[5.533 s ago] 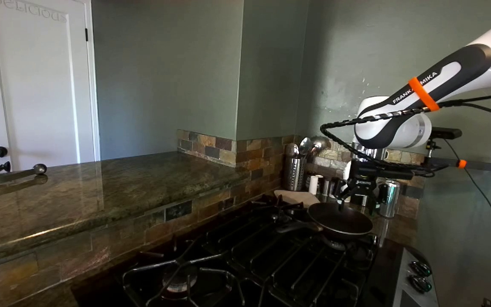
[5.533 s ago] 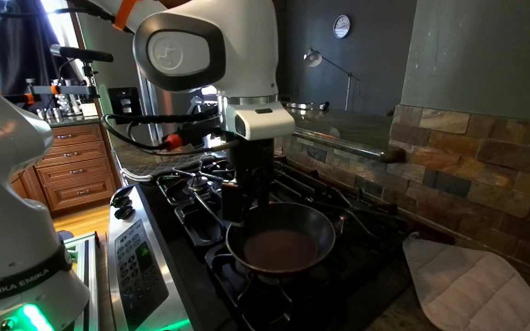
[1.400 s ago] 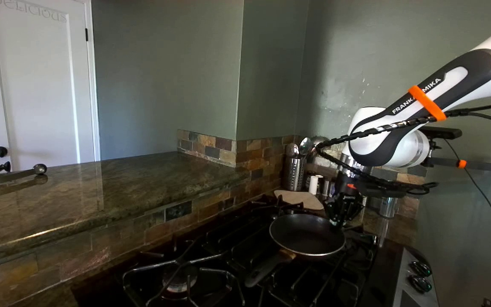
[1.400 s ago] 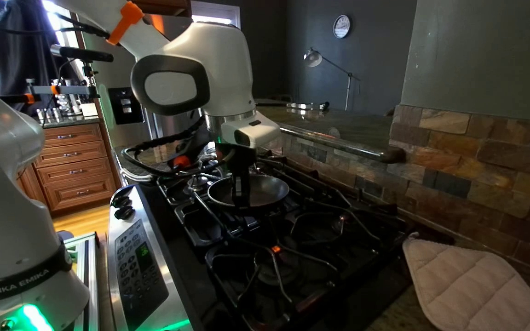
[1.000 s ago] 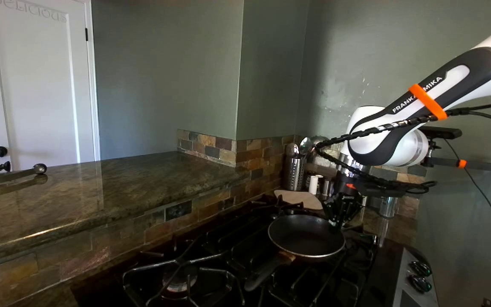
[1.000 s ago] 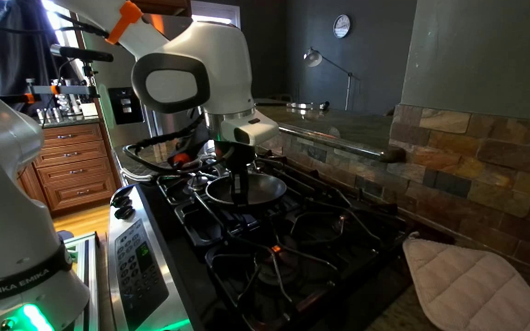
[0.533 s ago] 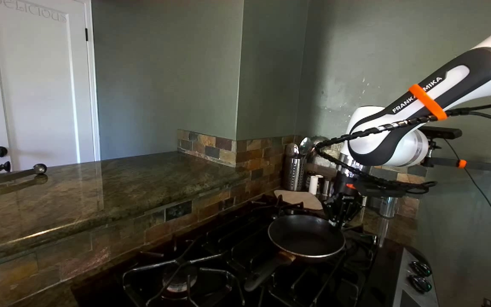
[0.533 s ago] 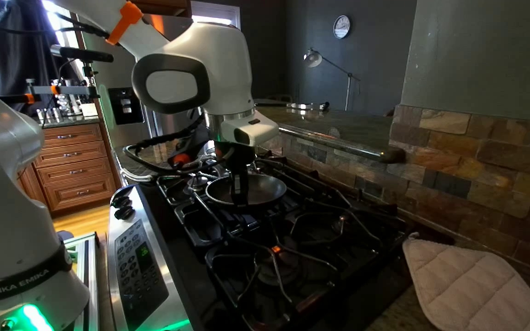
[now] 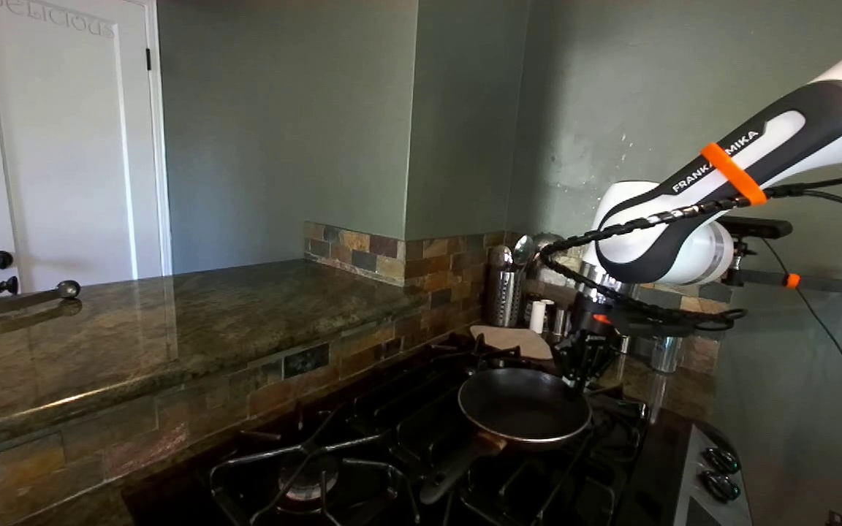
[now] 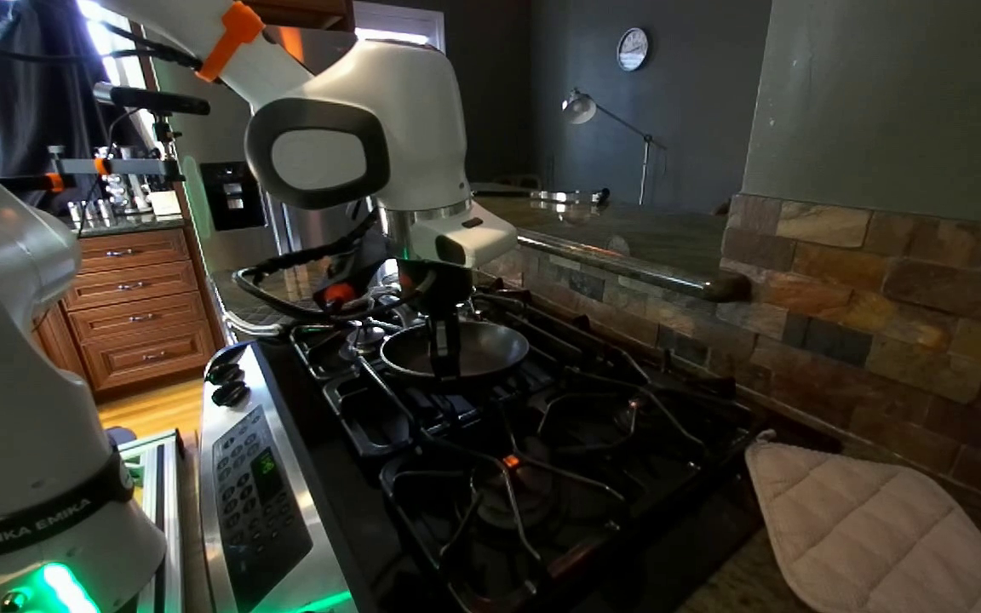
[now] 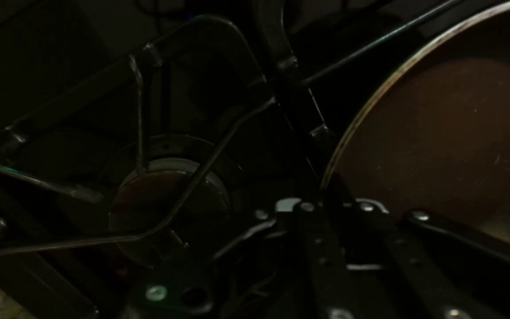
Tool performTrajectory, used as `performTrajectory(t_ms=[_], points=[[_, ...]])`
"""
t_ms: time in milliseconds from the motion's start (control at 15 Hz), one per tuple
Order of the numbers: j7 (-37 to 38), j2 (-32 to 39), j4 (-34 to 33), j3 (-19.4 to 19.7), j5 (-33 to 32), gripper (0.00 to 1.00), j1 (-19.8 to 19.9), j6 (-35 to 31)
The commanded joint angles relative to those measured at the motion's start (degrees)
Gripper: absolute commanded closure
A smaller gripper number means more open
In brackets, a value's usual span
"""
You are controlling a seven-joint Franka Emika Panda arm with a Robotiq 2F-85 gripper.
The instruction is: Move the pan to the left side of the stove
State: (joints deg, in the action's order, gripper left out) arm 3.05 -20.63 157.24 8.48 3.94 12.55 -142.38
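The pan (image 9: pixel 525 405), round and dark with a worn grey-brown inside, is over the middle grates of the stove (image 10: pixel 354 511). Its dark handle (image 9: pixel 457 467) points away from my gripper, toward the near grates in an exterior view. My gripper (image 10: pixel 445 370) reaches down at the pan's rim opposite the handle, shut on it. In the wrist view the pan's pale rim (image 11: pixel 370 104) runs in between the fingers of the gripper (image 11: pixel 323 192), with one finger inside the pan. Whether the pan's base touches the grates I cannot tell.
Bare burners show at both ends, one burner (image 9: pixel 308 478) and another burner (image 10: pixel 512 494). A quilted pot holder (image 10: pixel 874 519) lies beside the stove. Behind the gripper stand a utensil canister (image 9: pixel 506 298) and small jars. A raised stone ledge (image 9: pixel 245 314) borders the stove's back.
Over several seconds the pan and gripper have moved together from an end burner to the middle grates, and the handle has swung round. During the last second they have barely shifted.
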Motion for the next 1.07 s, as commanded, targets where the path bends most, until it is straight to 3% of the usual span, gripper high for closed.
performTrajectory(t_ms=[0, 467, 1000], points=[[-3.0, -1.0, -0.1, 0.2, 0.9, 0.97, -2.7, 1.2], [-2.6, 1.3, -0.1, -2.1, 4.9, 0.97, -9.3, 0.8], [-2.1, 2.8, -0.1, -3.9, 10.5, 0.97, -13.4, 1.5]])
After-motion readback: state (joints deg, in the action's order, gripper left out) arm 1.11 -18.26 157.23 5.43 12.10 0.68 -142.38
